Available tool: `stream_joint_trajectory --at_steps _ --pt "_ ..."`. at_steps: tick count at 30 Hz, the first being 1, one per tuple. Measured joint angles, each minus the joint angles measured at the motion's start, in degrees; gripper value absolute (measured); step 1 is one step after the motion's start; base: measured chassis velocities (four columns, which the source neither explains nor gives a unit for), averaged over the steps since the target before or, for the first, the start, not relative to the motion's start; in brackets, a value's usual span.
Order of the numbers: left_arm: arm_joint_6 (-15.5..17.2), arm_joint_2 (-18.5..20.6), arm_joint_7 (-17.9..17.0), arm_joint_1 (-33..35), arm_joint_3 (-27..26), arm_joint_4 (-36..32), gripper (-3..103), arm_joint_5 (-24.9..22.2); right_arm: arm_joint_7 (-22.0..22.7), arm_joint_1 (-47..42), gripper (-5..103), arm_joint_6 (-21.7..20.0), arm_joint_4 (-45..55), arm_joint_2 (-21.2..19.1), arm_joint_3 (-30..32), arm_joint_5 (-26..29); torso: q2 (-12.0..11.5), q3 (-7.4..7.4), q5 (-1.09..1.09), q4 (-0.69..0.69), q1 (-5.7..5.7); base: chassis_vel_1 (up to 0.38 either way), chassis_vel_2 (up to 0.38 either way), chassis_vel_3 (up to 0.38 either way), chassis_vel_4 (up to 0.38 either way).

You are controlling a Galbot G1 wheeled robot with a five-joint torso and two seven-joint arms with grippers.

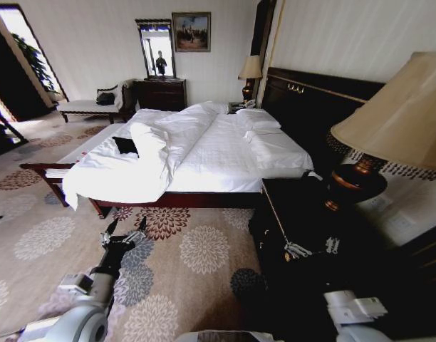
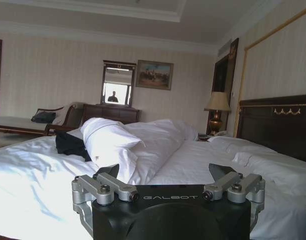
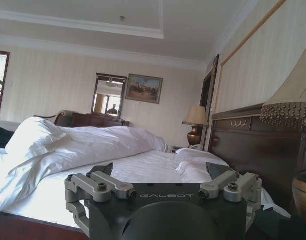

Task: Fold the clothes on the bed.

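Both claws, left claw and right claw, hang spread apart short of the bed, so I'd roll closer to the far-side edge before reaching for the black T-shirt.

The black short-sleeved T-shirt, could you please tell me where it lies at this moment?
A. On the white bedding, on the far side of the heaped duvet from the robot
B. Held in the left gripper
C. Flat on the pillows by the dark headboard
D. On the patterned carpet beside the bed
A: the black short-sleeved T-shirt rests on the large white-sheeted bed, just beyond the bunched white duvet, while the left gripper hangs open over the carpet.
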Motion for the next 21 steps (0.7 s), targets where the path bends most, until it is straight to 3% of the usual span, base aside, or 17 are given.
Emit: stream_joint_trajectory --at_steps 21 --pt "-0.6 -0.9 0.2 1.1 -0.4 -0.5 100 0.6 -1.0 1.2 100 0.6 -1.4 0.1 -0.5 -0.3 0.0 0.00 0.00 0.00 -0.01 -0.014 0.017 0.013 -0.019"
